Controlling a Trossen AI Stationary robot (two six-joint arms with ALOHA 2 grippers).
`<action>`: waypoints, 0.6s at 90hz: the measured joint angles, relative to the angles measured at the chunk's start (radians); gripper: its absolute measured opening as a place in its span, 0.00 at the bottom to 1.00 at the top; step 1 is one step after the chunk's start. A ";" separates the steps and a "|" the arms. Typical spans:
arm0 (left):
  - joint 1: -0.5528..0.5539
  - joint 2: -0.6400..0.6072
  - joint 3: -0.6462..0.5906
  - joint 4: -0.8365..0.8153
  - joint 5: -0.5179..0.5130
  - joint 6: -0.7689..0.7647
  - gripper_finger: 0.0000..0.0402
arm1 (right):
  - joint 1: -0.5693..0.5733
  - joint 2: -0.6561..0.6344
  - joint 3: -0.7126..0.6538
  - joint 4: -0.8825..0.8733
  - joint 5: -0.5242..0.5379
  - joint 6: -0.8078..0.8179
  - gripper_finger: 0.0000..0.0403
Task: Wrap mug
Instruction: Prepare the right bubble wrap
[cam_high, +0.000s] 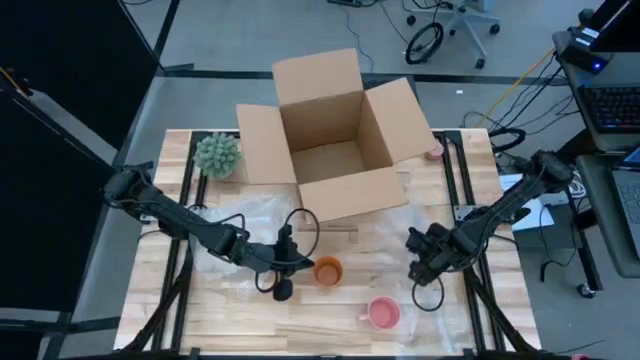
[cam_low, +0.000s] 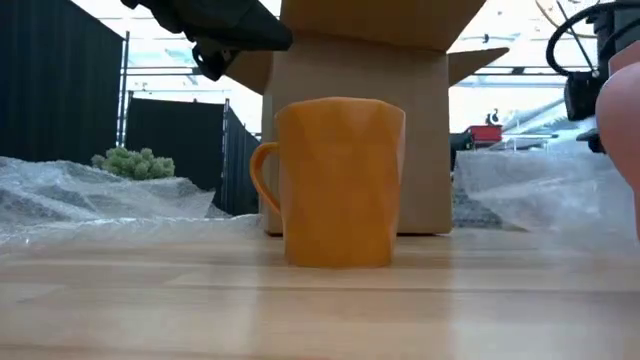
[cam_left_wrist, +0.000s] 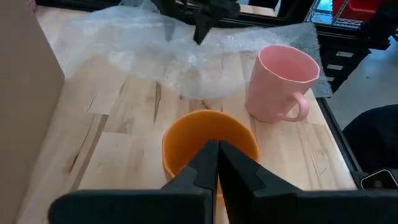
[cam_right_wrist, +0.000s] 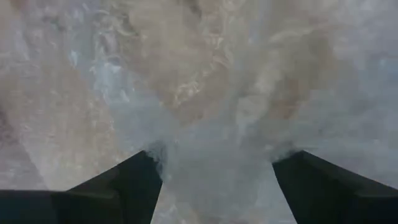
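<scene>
Workbench (cam_high: 330, 335) of pale planks, black curtains and grey floor around.
Orange mug (cam_high: 327, 270) stands before the cardboard box (cam_high: 330, 140); left gripper (cam_high: 293, 263) pressed together beside it, right gripper (cam_high: 421, 266) spread over bubble wrap (cam_right_wrist: 205, 93).

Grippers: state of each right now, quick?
Left gripper: shut, empty, just short of the orange mug.
Right gripper: open, over the bubble wrap, holding nothing.

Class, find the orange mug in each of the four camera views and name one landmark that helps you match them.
High view: orange mug, lower centre, beside the left gripper.
Low view: centre foreground.
Left wrist view: just beyond the shut fingers.
Right wrist view: not in it.
Shared landmark: the cardboard box behind the mug.
</scene>
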 joint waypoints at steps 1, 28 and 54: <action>0.000 0.000 0.000 0.000 0.000 0.000 0.00 | 0.000 0.000 0.000 0.004 -0.012 -0.007 0.67; 0.000 0.000 0.000 0.003 0.000 0.020 0.00 | -0.011 -0.034 0.042 0.017 -0.243 -0.168 0.67; 0.001 0.000 0.000 0.010 0.000 0.021 0.00 | -0.065 -0.102 0.255 -0.274 0.041 -0.189 0.67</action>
